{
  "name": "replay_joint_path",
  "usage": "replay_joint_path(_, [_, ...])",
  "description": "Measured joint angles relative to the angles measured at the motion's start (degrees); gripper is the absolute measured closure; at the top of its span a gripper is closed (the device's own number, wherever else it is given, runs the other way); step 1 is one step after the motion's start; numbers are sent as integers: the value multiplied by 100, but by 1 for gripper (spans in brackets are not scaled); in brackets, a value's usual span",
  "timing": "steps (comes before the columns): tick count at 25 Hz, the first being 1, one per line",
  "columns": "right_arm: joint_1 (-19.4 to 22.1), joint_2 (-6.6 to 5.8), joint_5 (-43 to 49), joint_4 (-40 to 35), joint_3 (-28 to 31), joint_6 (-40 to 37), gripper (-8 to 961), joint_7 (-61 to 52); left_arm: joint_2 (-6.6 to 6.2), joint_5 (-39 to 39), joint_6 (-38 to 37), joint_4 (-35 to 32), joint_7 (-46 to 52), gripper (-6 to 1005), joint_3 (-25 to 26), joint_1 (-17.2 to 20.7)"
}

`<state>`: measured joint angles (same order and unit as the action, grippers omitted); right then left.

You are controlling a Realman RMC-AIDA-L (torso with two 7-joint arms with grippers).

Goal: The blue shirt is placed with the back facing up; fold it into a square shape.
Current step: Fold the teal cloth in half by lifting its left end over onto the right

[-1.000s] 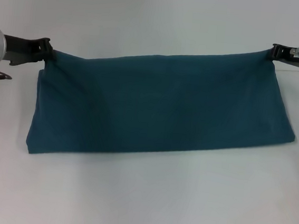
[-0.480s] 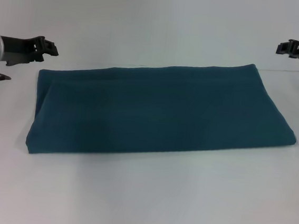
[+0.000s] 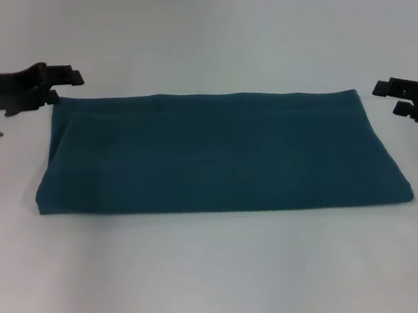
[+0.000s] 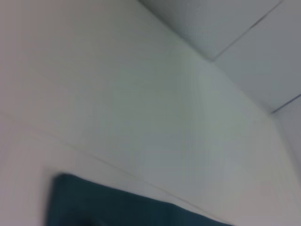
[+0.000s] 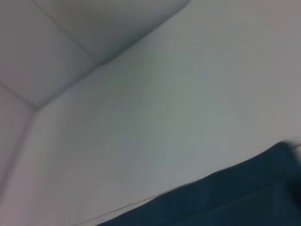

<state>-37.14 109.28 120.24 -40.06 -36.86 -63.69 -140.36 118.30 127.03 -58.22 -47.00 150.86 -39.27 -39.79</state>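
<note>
Between both grippers – left gripper (image 3: 66, 86) and right gripper (image 3: 389, 97) gaping, holding nothing – the shirt (image 3: 224, 154) lies flat on the table (image 3: 205, 274), a long band. Next, I'd say: end-over-end fold, needing fresh grips.

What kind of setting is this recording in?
Probably a lab or test bench: a bare white table, only a folded blue shirt on it, left gripper and right gripper open beside it.

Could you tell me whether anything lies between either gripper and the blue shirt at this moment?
Nothing visible does. The blue shirt lies flat as a long folded band on the table. The left gripper and right gripper, both open, sit just off its far corners, only bare table between.
</note>
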Motion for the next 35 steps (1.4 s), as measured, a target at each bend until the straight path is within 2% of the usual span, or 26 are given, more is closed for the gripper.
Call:
replay_joint_path(3, [438, 45, -795, -56, 27, -702, 244, 361, 41, -698, -452, -79, -135, 354, 26, 405])
replay_joint_path(5, [647, 44, -1070, -13, 38, -1114, 206, 523, 75, -939, -716, -52, -149, 360, 149, 618])
replay_joint_path(8, [859, 36, -1146, 10, 57, -1531, 235, 603, 138, -1067, -1104, 79, -128, 368, 523, 864])
replay_joint_path(17, [980, -75, -1111, 80, 59, -1897, 255, 702, 199, -1138, -1776, 820, 83, 369, 1394, 1387])
replay_joint_path(28, [973, -89, -1112, 204, 66, -1751, 255, 887, 248, -990, -1667, 1066, 401, 368, 1404, 1446])
replay_joint_path(35, [956, -110, -1110, 372, 66, -1681, 254, 997, 258, -992, -1033, 1352, 374, 368, 1369, 1320])
